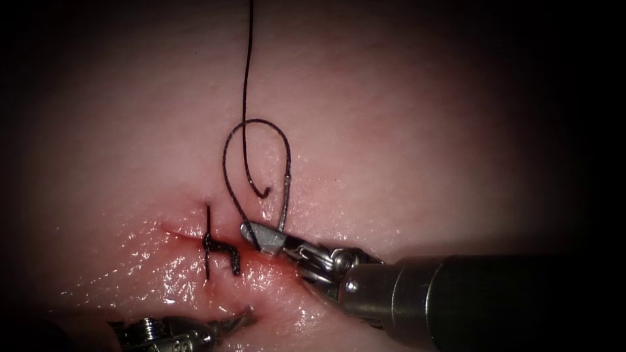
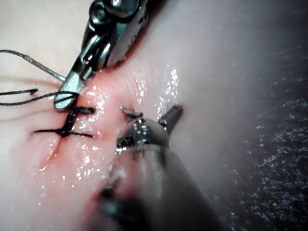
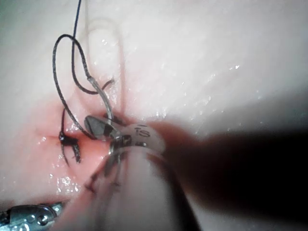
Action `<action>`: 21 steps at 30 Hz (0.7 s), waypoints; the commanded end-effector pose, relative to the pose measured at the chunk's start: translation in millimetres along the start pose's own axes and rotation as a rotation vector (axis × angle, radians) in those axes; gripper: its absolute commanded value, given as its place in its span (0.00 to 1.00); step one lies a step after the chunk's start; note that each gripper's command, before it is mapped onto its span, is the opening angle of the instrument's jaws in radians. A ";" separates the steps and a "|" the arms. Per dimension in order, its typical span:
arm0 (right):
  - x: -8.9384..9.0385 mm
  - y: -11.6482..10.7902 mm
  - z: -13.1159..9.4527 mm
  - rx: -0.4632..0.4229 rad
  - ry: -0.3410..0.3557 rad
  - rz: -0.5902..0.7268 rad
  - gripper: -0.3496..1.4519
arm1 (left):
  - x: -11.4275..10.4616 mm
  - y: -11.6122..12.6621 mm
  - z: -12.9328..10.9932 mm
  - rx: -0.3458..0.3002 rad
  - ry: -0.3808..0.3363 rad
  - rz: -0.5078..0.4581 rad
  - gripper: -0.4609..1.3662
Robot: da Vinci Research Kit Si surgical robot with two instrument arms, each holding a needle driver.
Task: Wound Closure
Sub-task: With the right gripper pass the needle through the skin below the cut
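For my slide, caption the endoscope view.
Right gripper holds the needle beside a stitched cut; left gripper idle.

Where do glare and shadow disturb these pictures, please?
Endoscope view: glare on the wet tissue, dark edges all round. Left wrist view: glints beside the open, empty left claw. Right wrist view: heavy shadow beside the right claw, shut on the needle away from its rear end; the tip is hidden, so whether it is in the tissue is unclear.
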 end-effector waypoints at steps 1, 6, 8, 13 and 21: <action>0.5 -0.2 -0.1 0.020 0.015 -0.033 0.00 | 0.0 0.0 0.0 0.005 -0.001 -0.001 0.66; 4.2 -1.6 -1.1 0.067 0.040 -0.200 0.04 | -0.1 0.2 -0.4 0.006 -0.001 -0.002 0.66; 5.5 -2.0 -1.6 0.057 0.053 -0.255 0.13 | 0.0 0.2 -0.5 0.008 0.000 -0.002 0.66; 8.4 -2.6 -2.0 0.030 0.067 -0.281 0.00 | 0.0 0.2 -1.0 0.009 0.000 -0.002 0.66; 9.1 -1.5 0.4 -0.020 0.069 -0.289 0.00 | -0.2 0.0 -1.4 0.011 0.001 0.000 0.66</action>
